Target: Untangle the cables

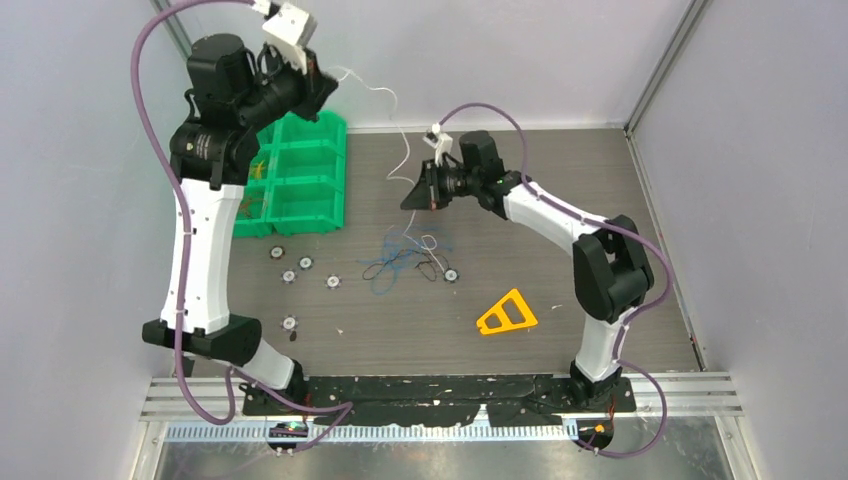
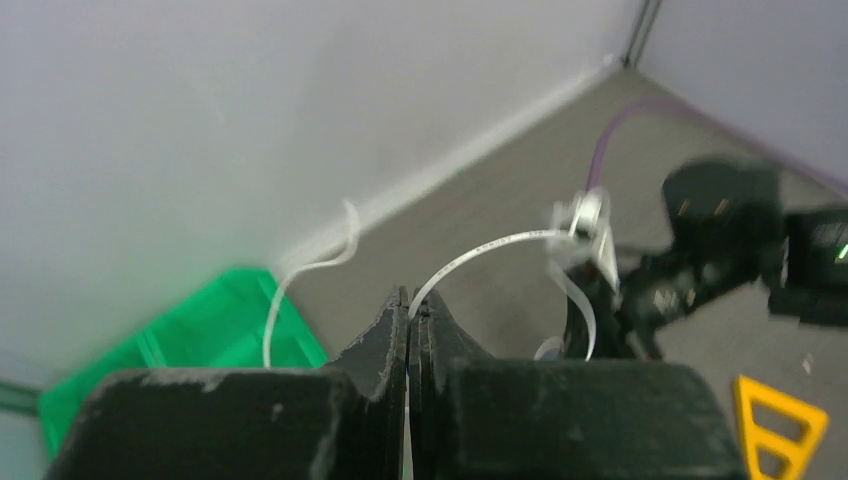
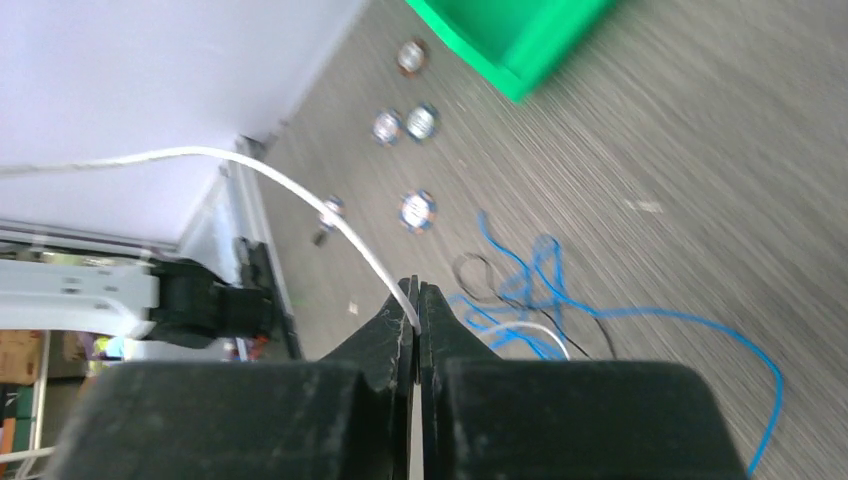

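Grey worktop (image 1: 600,180) carries the cables (image 1: 405,262) at its middle. Left tool (image 2: 410,312) and right tool (image 3: 416,302) are each clamped on a white cable (image 3: 300,194), apparently the same one; pull it out slowly, avoiding snags.

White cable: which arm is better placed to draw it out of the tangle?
Probably right: the right claw grips the white cable just above the tangle; the left claw holds it far away.

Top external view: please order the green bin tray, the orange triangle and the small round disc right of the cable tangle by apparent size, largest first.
1. green bin tray
2. orange triangle
3. small round disc
All three lie at table level, so nearness does not disturb this order.
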### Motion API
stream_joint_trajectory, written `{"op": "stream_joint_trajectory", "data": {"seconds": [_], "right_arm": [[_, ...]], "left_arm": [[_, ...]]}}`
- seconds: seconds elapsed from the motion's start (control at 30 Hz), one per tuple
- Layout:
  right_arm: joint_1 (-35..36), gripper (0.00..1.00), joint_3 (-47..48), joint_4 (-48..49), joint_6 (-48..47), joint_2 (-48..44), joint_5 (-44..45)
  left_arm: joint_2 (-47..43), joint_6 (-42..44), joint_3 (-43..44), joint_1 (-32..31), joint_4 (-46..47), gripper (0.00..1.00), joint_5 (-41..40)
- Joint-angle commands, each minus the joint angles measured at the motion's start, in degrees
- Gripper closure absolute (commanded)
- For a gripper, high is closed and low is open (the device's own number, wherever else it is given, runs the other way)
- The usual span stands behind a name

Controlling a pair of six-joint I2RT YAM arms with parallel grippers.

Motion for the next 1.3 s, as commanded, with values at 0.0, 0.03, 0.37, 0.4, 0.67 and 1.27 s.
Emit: {"op": "stream_joint_trajectory", "data": {"seconds": [0.0, 0.03, 0.37, 0.4, 0.67, 1.27], "right_arm": [[0.0, 0.95, 7.9, 12.5, 11.6, -10.8, -6.9], [-0.1, 0.95, 8.5, 13.5, 13.9, -11.6, -7.0], [0.0, 0.95, 7.2, 20.8, 22.5, -14.2, -8.5], [0.1, 0.95, 7.3, 21.1, 23.2, -14.1, -8.6], [0.0, 0.95, 5.6, 19.9, 22.0, -15.4, -9.7], [-1.3, 0.95, 2.0, 18.7, 23.0, -17.8, -11.2]], "left_arm": [[-4.1, -2.3, -15.1, 6.3, -1.0, 1.00, 21.7], [-5.5, -0.7, -19.6, 7.0, -0.7, 1.00, 27.6], [-12.7, 2.3, -44.5, 1.1, 12.6, 0.94, 39.6], [-12.3, 2.0, -44.9, 0.1, 13.5, 0.93, 39.8], [-15.4, 0.9, -51.5, -2.2, 24.2, 0.85, 38.2], [-23.4, 26.4, -58.4, -4.3, 21.0, 0.69, 35.7]]}}
